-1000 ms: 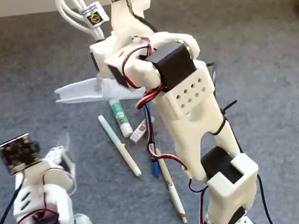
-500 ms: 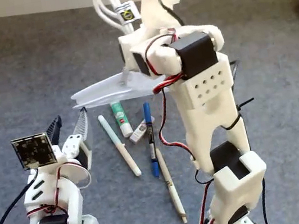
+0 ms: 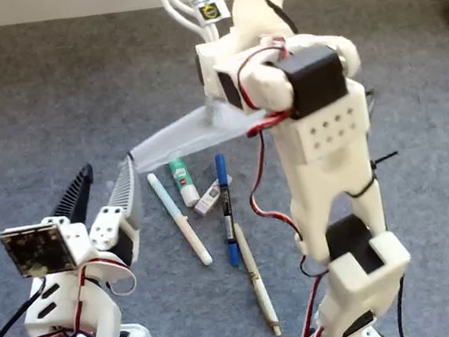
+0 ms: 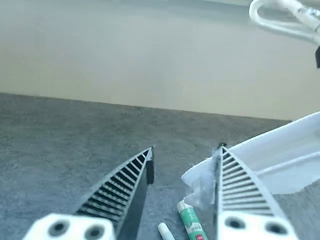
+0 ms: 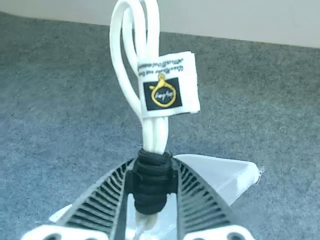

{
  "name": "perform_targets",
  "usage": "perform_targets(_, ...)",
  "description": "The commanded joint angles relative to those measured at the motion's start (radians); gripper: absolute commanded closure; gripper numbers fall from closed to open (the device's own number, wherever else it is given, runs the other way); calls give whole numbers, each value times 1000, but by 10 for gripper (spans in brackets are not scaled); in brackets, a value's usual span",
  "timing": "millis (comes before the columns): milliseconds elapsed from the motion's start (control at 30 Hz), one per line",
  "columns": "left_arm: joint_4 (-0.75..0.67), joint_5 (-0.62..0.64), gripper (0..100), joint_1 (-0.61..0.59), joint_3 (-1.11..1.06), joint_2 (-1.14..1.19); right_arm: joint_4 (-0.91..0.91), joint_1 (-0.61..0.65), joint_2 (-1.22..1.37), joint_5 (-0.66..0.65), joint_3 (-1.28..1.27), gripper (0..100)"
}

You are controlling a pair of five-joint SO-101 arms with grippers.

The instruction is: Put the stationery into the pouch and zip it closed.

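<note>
Between the jaws of our right claw (image 5: 150, 175): pouch (image 3: 189, 133), clamped at its cord end. At our left claw (image 4: 185, 147), half open: pouch's free corner against one finger; we should close squarely. Below: pens (image 3: 180, 222), glue stick (image 3: 181, 180).

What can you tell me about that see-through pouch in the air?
The pouch is long, flat and milky see-through, plastic by its look, lifted off the carpet and slanting down toward its free end. A white cord loop with a small tag, bound in black, rises from it; the right pincer is shut on that binding. The left pincer is open, its white finger at the free corner.
</note>
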State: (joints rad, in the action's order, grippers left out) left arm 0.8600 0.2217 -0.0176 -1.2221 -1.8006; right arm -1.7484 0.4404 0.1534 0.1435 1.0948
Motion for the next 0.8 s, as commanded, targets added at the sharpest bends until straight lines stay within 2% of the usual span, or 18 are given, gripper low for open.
perform_targets(0, 54, 8, 807, 51, 51, -1, -16, 41, -137, -83, 2, 995)
perform_targets(367, 155, 11, 808, 188, 243, 1, -12, 73, -297, -95, -314, 995)
perform_targets(633, 210, 12, 807, 265, 254, 1, -8, 82, -332, -89, -340, 995)
perform_targets(767, 222, 6, 807, 320, 257, -1, 67, 119, -355, -87, -340, 995)
